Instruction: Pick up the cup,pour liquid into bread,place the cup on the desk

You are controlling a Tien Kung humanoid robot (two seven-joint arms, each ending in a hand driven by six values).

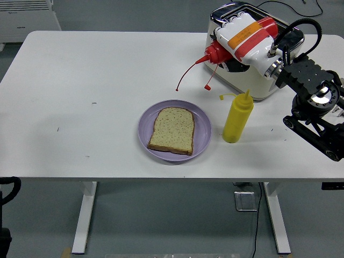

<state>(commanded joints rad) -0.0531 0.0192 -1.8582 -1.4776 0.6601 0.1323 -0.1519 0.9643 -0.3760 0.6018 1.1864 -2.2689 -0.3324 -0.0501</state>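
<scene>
Head view: right hand point(244, 33) fingers wrapped tight around red plastic squeeze bottle point(236, 38), nozzle pointing 8 o'clock toward bread slice point(172, 130) on round purple plate point(202, 129).

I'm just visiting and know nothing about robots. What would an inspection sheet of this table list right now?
Surface: white table, a few small dark specks.
Job's things: red squeeze bottle held tilted, nozzle toward the left, above the table; slice of bread on a purple plate.
Clutter: yellow squeeze bottle upright beside the plate; cream toaster behind it.
Hands: right hand grips the red bottle; left hand not in view.
Cables: black cable looping over the right arm.
Surroundings: grey floor; white unit at top left.
</scene>
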